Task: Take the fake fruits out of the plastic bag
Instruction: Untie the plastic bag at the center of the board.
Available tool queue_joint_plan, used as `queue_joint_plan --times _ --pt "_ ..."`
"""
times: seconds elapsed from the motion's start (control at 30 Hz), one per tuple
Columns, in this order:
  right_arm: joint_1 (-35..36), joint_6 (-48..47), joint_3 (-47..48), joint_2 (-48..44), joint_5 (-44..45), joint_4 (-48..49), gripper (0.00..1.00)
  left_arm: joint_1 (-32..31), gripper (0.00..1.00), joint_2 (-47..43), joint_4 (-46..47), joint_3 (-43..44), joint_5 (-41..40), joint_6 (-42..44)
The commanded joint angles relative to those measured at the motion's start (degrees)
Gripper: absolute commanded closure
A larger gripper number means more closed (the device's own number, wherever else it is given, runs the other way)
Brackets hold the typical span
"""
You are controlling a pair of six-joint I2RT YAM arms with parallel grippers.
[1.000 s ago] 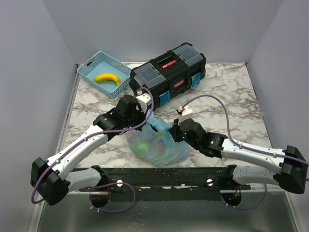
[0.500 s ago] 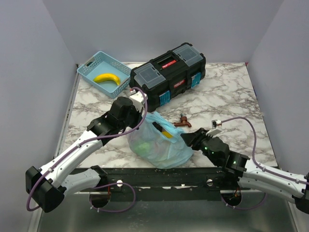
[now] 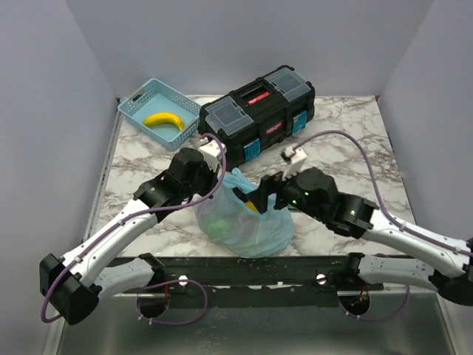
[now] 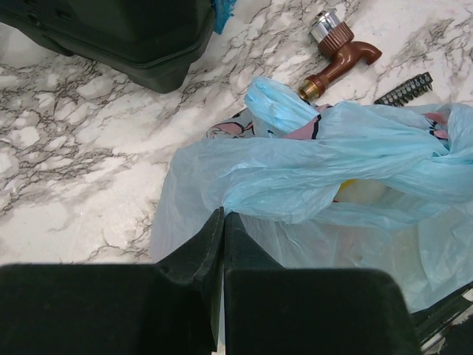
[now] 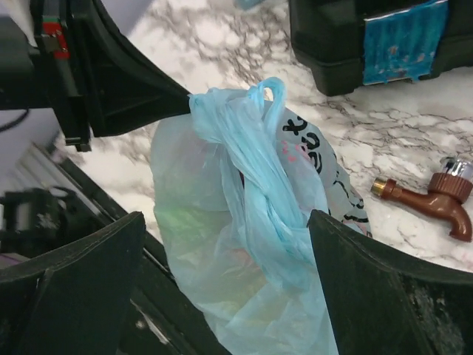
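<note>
The light-blue plastic bag [image 3: 247, 225] sits at the table's near edge, its twisted handles [image 5: 255, 159] standing up. My left gripper [image 3: 224, 179] is shut on the bag's upper rim [image 4: 244, 166] and holds it raised. My right gripper [image 3: 260, 197] hangs open just over the bag's mouth, one finger on each side of the handles [image 5: 225, 218], touching nothing. Through the film a green fruit [image 5: 174, 218] and a yellow one [image 4: 362, 191] show faintly. A yellow banana [image 3: 164, 120] lies in the lattice basket [image 3: 140, 96].
A black toolbox [image 3: 259, 115] stands behind the bag. A brown metal tap [image 5: 436, 203] and a dark bit strip [image 4: 405, 89] lie on the marble just right of the bag. The table's front rail [image 3: 244, 270] runs right below the bag.
My right gripper has opened wide; it pulled away to the right, then swung back over the bag's mouth. The left gripper has kept its hold, shifting slightly left early on.
</note>
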Motion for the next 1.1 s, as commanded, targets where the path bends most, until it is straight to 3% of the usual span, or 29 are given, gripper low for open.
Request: queue_joint_plan --times 0.0,0.17,0.33,0.43,0.57,0.63,0.73,0.8,0.93,1.07 --pt "2.19 -11.06 10.29 12.28 -0.28 -13.38 0.07 0.31 1.0 -0.04 1.58 -0.38 2.46 -0.41" --pt "7.79 -8.7 19.51 23.59 19.72 -24.29 0.1 0.3 1.0 -0.49 1.03 -0.02 2.11 -0.64" --pt "10.11 -6.72 19.0 26.53 28.06 -24.89 0.15 0.31 1.0 -1.07 1.58 -0.6 1.81 -0.81" --pt "10.58 -4.37 18.29 28.17 35.35 -25.4 0.28 0.31 1.0 -1.01 1.35 -0.19 2.73 -1.09" --pt "10.55 1.33 18.21 29.15 41.39 -27.16 0.54 0.29 1.0 -1.93 1.86 -0.98 1.73 -1.1" --pt "10.57 -0.5 16.48 27.49 37.75 -22.34 0.65 0.31 1.0 -2.26 2.04 -1.07 1.81 -1.18" --pt "10.59 -4.63 10.99 22.6 27.57 -10.3 0.91 0.31 1.0 -3.08 2.67 -1.28 2.34 -1.18" --pt "10.62 -5.44 6.24 19.21 23.33 -2.26 0.99 0.31 1.0 -4.42 3.8 -2.07 2.41 -1.11" --pt "10.61 -4.73 0.8 16.29 21.42 6.28 0.99 0.3 0.57 -8.31 7.92 -4.67 5.11 -0.49" --pt "10.61 -3.35 0.7 17.1 21.38 6.85 0.99 0.21 0.34 -12.73 12.53 -6.96 10.53 -0.18"
